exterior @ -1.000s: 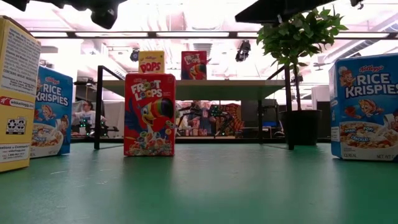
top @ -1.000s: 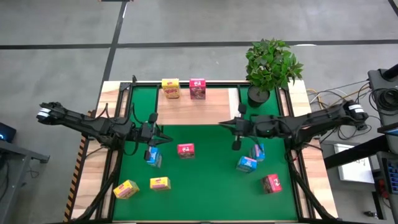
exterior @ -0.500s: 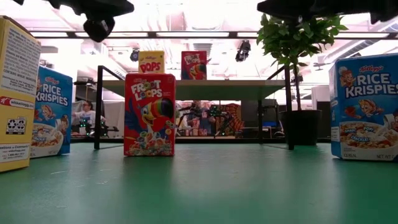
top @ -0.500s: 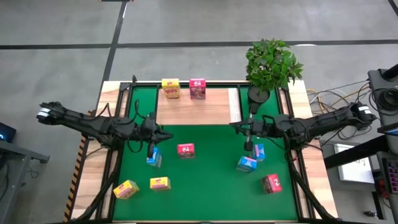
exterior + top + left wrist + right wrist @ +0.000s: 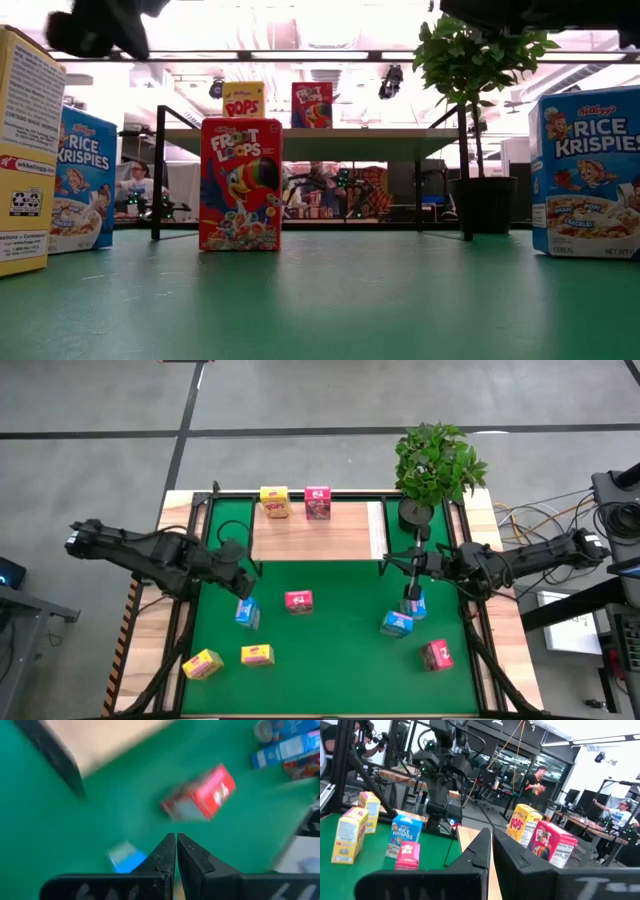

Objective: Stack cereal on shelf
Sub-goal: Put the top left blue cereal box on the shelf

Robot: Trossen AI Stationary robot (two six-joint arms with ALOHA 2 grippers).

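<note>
With two cereal boxes [image 5: 295, 502] standing on the shelf [image 5: 315, 532] and seven on the green surface [image 5: 330, 650], both arms are hovering empty, left pincer [image 5: 243, 572] and right pincer [image 5: 409, 567] pressed narrow, each needing to spread before descending on a box.

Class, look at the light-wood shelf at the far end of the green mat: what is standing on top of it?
On the shelf stand two cereal boxes side by side at its far edge: a yellow box and a pink-red box. The rest of the board shows bare wood. What lies under the shelf is covered from above.
</note>
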